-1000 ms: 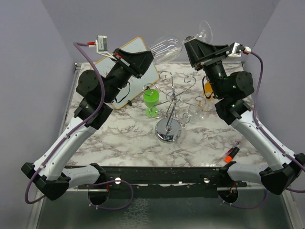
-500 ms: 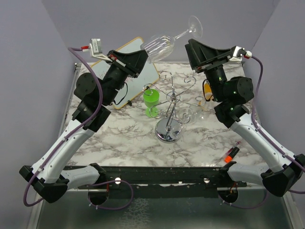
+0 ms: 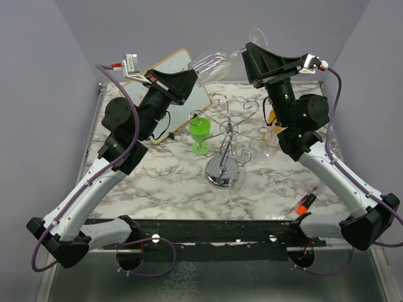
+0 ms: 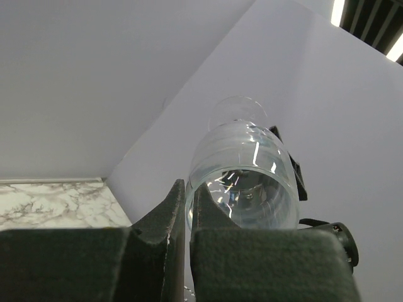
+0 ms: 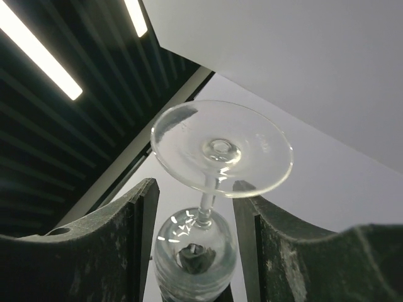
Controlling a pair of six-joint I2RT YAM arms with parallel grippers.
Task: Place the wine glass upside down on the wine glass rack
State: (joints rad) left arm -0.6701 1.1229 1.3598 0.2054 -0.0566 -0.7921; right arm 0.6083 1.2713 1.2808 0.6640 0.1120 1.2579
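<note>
A clear wine glass (image 3: 213, 61) is held nearly level high above the table, bowl to the left, foot (image 3: 257, 34) to the right. My left gripper (image 3: 192, 75) is shut on the bowl's rim, one finger inside and one outside (image 4: 178, 195). My right gripper (image 3: 247, 55) is open, and its fingers (image 5: 141, 207) stand either side of the stem (image 5: 208, 195) just under the foot (image 5: 221, 150), without touching. The chrome wine glass rack (image 3: 227, 132) stands mid-table below, on its round mirrored base (image 3: 222, 172).
A green glass (image 3: 199, 129) is at the rack's left side and a clear glass (image 3: 261, 145) at its right. A whiteboard (image 3: 176, 66) lies at the back left. An orange object (image 3: 274, 118) sits behind the right arm. A red marker (image 3: 306, 201) lies front right.
The left gripper has kept hold of the glass while moving it slightly. The right gripper has barely moved, and its open fingers now straddle the stem below the foot.
</note>
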